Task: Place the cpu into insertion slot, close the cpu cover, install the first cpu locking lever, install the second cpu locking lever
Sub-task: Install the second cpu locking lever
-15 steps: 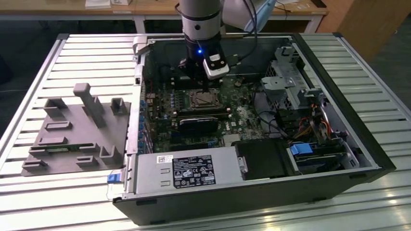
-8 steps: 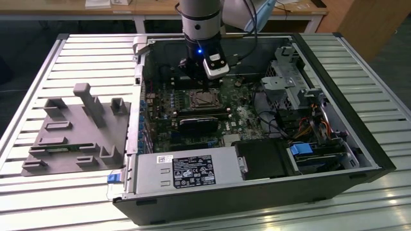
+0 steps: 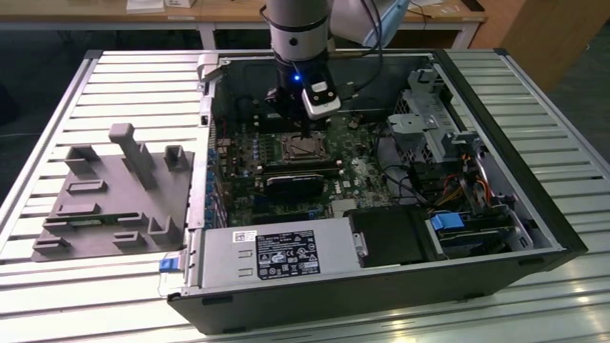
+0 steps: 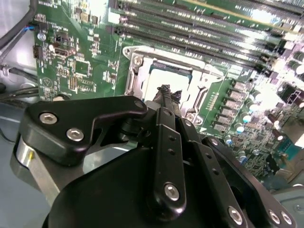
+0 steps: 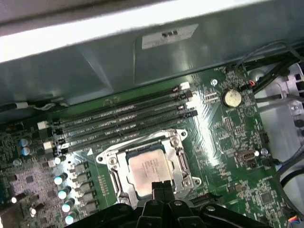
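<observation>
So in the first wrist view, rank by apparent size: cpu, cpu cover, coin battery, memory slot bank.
Largest to smallest, as seen:
1. memory slot bank
2. cpu cover, framing the chip
3. cpu, seated inside it
4. coin battery

Silver cpu [image 5: 148, 172], green board [image 5: 228, 137].

- One cpu [image 5: 148, 172] in one insertion slot [image 5: 116, 183].
- One cpu cover [image 5: 181, 160].
- Several long memory slots [image 5: 123, 121].
- One coin battery [image 5: 232, 98].
- One computer case [image 3: 533, 214].
- One grey fixture block [image 3: 114, 193].
</observation>
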`<state>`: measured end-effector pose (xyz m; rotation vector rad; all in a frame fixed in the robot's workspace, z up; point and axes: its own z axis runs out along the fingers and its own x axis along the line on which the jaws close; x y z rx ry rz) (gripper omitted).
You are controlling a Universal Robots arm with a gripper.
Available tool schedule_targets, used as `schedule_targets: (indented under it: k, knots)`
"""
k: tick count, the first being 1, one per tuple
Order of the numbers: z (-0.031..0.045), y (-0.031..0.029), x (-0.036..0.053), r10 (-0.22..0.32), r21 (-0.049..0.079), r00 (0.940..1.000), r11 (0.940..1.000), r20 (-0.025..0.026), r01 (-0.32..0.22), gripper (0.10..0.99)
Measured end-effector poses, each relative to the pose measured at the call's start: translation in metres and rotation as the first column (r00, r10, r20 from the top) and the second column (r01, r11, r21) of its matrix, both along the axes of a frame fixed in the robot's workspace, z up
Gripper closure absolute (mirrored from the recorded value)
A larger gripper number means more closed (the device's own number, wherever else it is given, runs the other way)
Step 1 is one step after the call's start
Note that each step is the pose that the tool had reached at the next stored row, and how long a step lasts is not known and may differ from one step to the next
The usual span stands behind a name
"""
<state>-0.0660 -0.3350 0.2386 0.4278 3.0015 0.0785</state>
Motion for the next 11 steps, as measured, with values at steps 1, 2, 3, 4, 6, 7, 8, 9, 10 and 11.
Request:
schedule_targets:
  k: [1, 2, 3, 4, 6, 7, 8, 9, 10, 11]
  knots:
    - [0.0000, -0.0023, 0.0000, 0.000, 0.000, 1.0000, 1.0000, 0.0000, 0.000, 0.980]
    - [-0.0001, -0.0048, 0.0000, 0.000, 0.001, 1.0000, 1.0000, 0.0001, 0.000, 0.980]
    - [-0.0001, -0.0072, 0.0000, 0.000, 0.001, 1.0000, 1.0000, 0.0001, 0.000, 0.980]
    - [0.0000, -0.0092, 0.0000, 0.000, 0.001, 1.0000, 1.0000, 0.0001, 0.000, 0.980]
    - [-0.0001, -0.0133, 0.0000, 0.000, 0.001, 1.0000, 1.0000, 0.0001, 0.000, 0.980]
    - [-0.0001, -0.0154, 0.0000, 0.000, 0.001, 1.0000, 1.0000, 0.0001, 0.000, 0.980]
    - [0.0000, -0.0173, 0.0000, 0.000, 0.001, 1.0000, 1.0000, 0.0000, 0.000, 0.980]
    - [0.0000, -0.0194, 0.0000, 0.000, 0.001, 1.0000, 1.0000, 0.0000, 0.000, 0.980]
    - [0.0000, -0.0216, 0.0000, 0.000, 0.001, 1.0000, 1.0000, 0.0001, 0.000, 0.980]
    - [-0.0001, -0.0237, -0.0001, 0.000, 0.001, 1.0000, 1.0000, 0.0001, 0.000, 0.980]
